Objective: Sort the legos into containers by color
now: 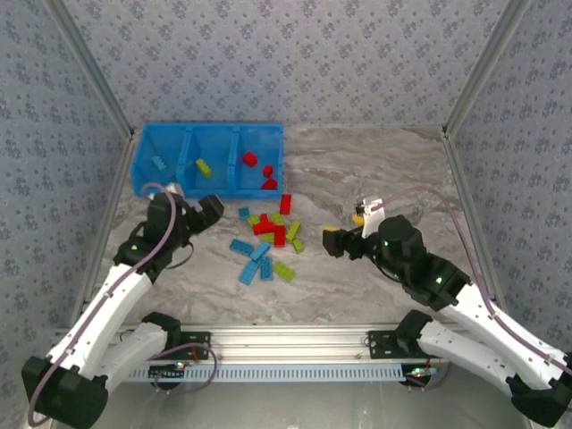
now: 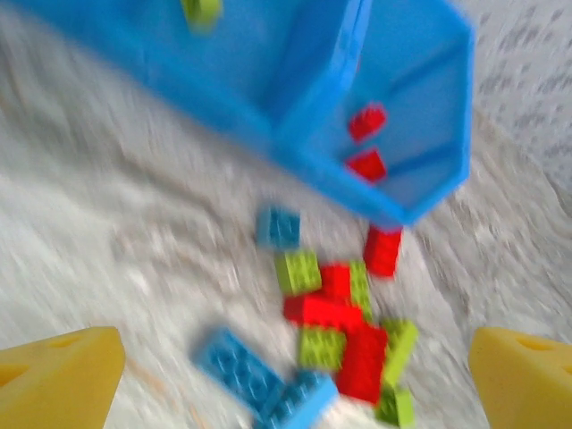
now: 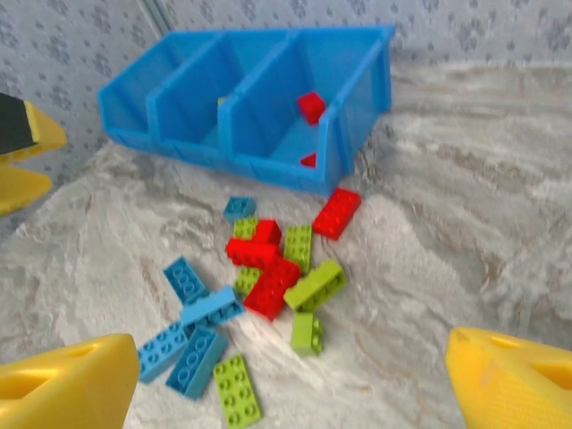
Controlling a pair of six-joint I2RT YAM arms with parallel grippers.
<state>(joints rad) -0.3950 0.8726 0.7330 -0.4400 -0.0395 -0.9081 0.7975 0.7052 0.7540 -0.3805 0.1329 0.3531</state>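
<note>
The legos [image 1: 268,237] lie in a loose pile of red, light blue and lime green bricks on the table in front of the blue three-compartment bin [image 1: 183,136]. A blue brick [image 1: 159,164] lies in its left compartment, a green brick [image 1: 204,167] in the middle one, and red bricks [image 1: 250,158] in the right one. My left gripper [image 1: 192,204] hovers open just left of the pile, near the bin's front. My right gripper [image 1: 347,228] is open to the right of the pile. Both wrist views look down on the pile [image 2: 340,331] [image 3: 268,277] between empty yellow fingers [image 2: 54,380] [image 3: 514,380].
Patterned walls with metal posts close in the table on three sides. Bare marbled tabletop [image 1: 384,170] stretches to the right of the bin. One red brick [image 1: 285,204] lies apart, close to the bin's right front corner. The arm bases sit on a rail [image 1: 286,344] at the near edge.
</note>
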